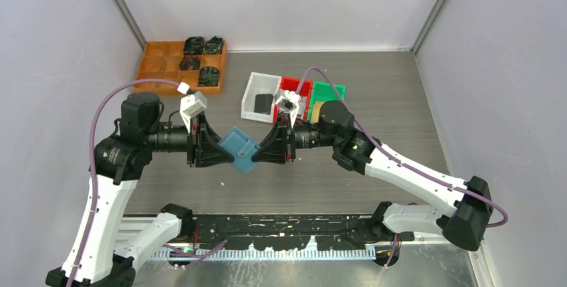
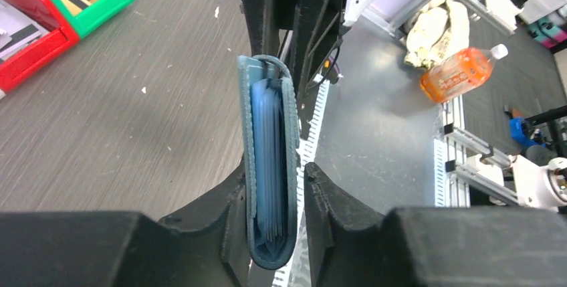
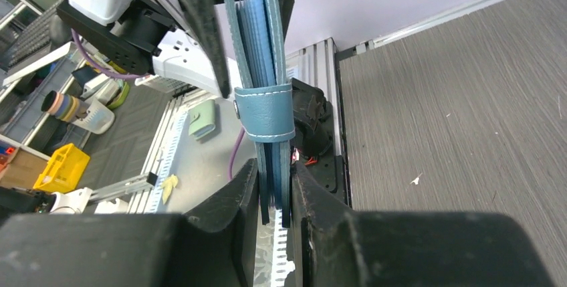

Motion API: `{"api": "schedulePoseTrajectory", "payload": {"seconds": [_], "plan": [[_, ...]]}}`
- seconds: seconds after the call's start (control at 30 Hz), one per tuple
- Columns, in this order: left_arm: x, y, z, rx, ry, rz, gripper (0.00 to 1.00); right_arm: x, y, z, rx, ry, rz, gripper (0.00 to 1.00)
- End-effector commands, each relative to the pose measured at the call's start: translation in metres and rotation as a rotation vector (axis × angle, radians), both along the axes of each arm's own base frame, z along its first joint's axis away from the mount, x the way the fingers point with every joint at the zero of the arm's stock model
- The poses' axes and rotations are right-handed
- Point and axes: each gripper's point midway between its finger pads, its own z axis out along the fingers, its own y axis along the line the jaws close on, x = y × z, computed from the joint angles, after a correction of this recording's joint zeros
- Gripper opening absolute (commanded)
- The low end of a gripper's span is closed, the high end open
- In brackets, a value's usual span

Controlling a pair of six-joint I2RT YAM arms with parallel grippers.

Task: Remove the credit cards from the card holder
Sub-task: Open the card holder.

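one slate-blue soft folding card holder (image 1: 239,148) hangs above the grey wood-grain table (image 1: 401,106), strap closed. the right gripper (image 1: 257,154) clamps one edge; the left gripper (image 1: 233,157) brackets the opposite edge with a sliver of gap, grip impossible to tell.

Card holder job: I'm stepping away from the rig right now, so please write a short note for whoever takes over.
Right gripper: fingers shut on one end of the card holder, holding it above the table.
Left gripper: fingers straddle the other end; grip unclear.
Strap closed round the holder; only blue sleeves show inside.
Done: holder lifted.
Left: open it, pull out the credit cards, none visible yet.
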Motion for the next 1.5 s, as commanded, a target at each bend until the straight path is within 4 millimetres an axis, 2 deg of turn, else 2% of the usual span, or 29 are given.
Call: {"api": "schedulePoseTrajectory", "payload": {"seconds": [0.0,0.2,0.33,0.5,0.6,0.63,0.7,0.77,0.9,1.1,1.27,1.33,1.37,1.43,1.47], "plan": [[-0.018,-0.008,0.032,-0.113,0.038,-0.111,0.29,0.018,-0.007,0.024,0.086,-0.064,-0.121,0.01],[-0.020,-0.005,0.040,-0.116,0.001,-0.106,0.32,0.019,-0.011,0.024,0.095,-0.061,-0.135,0.01],[-0.006,-0.007,0.047,-0.131,-0.041,-0.058,0.25,0.019,-0.010,0.024,0.089,-0.055,-0.127,0.01],[-0.001,-0.009,0.053,-0.145,-0.046,-0.051,0.41,0.018,-0.010,0.024,0.089,-0.055,-0.128,0.01],[-0.002,-0.009,0.048,-0.141,-0.030,-0.051,0.44,0.018,-0.011,0.025,0.091,-0.061,-0.132,0.01],[-0.002,-0.009,0.047,-0.142,-0.027,-0.054,0.42,0.018,-0.011,0.025,0.091,-0.062,-0.133,0.01],[-0.003,-0.009,0.050,-0.151,-0.035,-0.051,0.33,0.019,-0.011,0.023,0.087,-0.060,-0.134,0.01],[-0.001,-0.008,0.055,-0.155,-0.063,-0.041,0.30,0.019,-0.011,0.021,0.082,-0.056,-0.135,0.01],[0.004,-0.008,0.061,-0.154,-0.087,-0.016,0.44,0.020,-0.009,0.021,0.098,-0.047,-0.133,0.01],[0.006,-0.007,0.052,-0.149,-0.069,0.005,0.58,0.019,-0.009,0.024,0.118,-0.046,-0.130,0.01],[0.016,0.001,0.043,-0.063,-0.172,0.059,0.67,0.015,-0.011,0.021,0.117,-0.039,-0.119,0.01],[0.021,0.004,0.035,-0.026,-0.192,0.069,0.75,0.012,-0.012,0.022,0.118,-0.038,-0.108,0.01],[0.022,0.005,0.033,-0.016,-0.195,0.074,0.82,0.012,-0.012,0.022,0.117,-0.037,-0.105,0.01],[0.026,0.006,0.027,0.004,-0.189,0.087,0.89,0.011,-0.012,0.024,0.118,-0.037,-0.098,0.01],[0.023,0.006,0.027,0.000,-0.181,0.073,0.89,0.011,-0.012,0.024,0.118,-0.038,-0.098,0.01]]}}
